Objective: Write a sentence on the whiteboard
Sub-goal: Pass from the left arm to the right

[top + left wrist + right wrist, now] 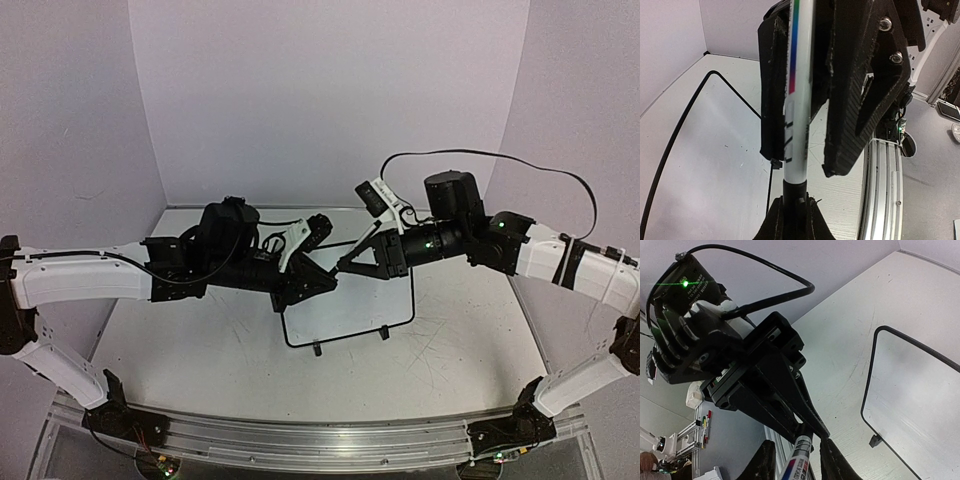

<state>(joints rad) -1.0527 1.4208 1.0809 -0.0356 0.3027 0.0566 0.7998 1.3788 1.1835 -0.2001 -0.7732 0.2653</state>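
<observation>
The whiteboard [350, 310] lies flat mid-table, black-framed, its two feet toward me. Its face [920, 405] [690, 150] looks blank where it shows; no sentence is in view. Both grippers meet in the air over its far left corner. A marker [799, 100] [799, 460] with a white barrel runs between them. My left gripper [794, 202] [322, 277] is shut on its black cap [794, 192]. My right gripper [796, 442] [345, 262] straddles the barrel, open, with narrow gaps on both sides.
A metal rail [300, 435] [885, 190] runs along the table's near edge by the arm bases. Purple walls close the table in at the back and sides. A black cable [500, 155] loops above the right arm.
</observation>
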